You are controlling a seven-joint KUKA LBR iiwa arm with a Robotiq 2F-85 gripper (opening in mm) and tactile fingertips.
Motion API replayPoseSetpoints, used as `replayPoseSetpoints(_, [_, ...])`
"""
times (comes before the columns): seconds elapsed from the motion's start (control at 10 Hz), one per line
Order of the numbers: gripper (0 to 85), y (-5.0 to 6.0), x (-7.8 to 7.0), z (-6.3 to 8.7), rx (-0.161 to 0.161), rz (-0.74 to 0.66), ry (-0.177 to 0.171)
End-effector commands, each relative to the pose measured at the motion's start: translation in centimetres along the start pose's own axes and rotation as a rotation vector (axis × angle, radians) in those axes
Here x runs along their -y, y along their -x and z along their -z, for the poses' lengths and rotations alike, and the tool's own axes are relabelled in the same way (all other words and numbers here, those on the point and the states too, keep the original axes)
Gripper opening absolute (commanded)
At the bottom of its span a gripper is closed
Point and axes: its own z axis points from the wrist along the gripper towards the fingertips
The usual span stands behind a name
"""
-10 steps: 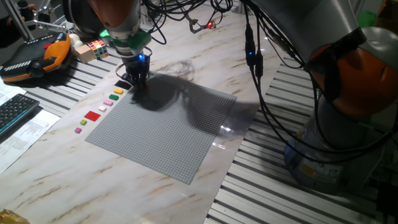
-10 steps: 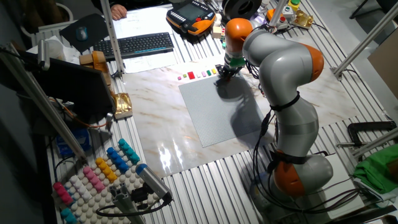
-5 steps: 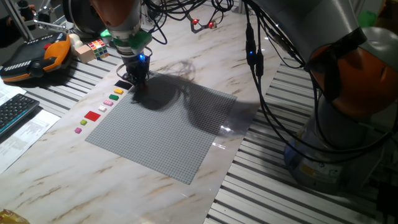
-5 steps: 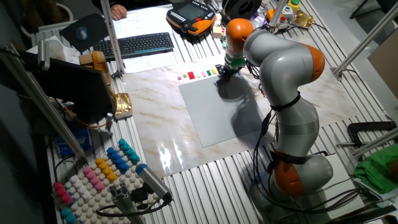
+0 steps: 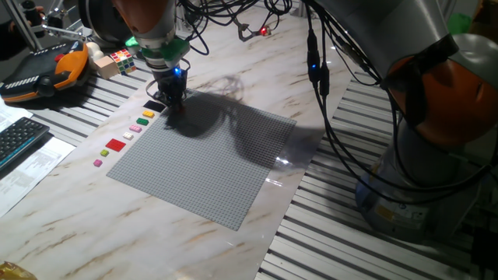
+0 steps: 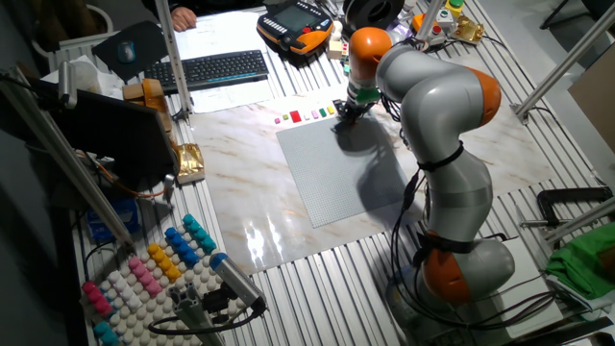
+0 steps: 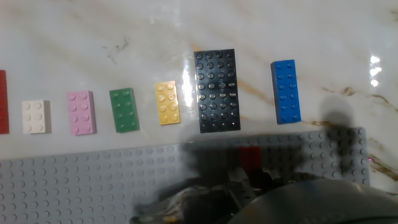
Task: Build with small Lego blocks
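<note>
My gripper (image 5: 172,103) is down at the far left corner of the grey baseplate (image 5: 202,159). In the hand view its blurred fingers (image 7: 186,198) close around a small red Lego block (image 7: 250,158) that sits on the baseplate's edge (image 7: 74,180). Beside the plate a row of blocks lies on the table: white (image 7: 35,116), pink (image 7: 81,112), green (image 7: 124,110), yellow (image 7: 167,102), a larger black one (image 7: 216,90) and blue (image 7: 286,91). From the side I see the black (image 5: 153,105), yellow (image 5: 148,114) and a flat red block (image 5: 116,145). The gripper also shows in the other fixed view (image 6: 343,112).
A multicoloured puzzle cube (image 5: 122,58) and an orange teach pendant (image 5: 47,70) lie behind the row. A keyboard (image 5: 19,140) and papers are at the left. Cables (image 5: 319,78) hang over the table's right side, near the arm's base (image 5: 436,155).
</note>
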Motion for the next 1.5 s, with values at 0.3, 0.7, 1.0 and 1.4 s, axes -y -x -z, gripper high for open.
replayPoseSetpoints(0.3, [0.7, 0.1, 0.04, -0.07, 0.0, 0.005, 0.002])
replayPoseSetpoints(0.7, [0.7, -0.34, -0.08, -0.22, -0.002, 0.0, 0.008])
replayPoseSetpoints(1.0, [0.7, -0.52, -0.1, -0.43, -0.001, -0.003, 0.011])
replayPoseSetpoints(1.4, [0.7, -0.72, -0.23, -0.31, -0.003, -0.009, 0.014])
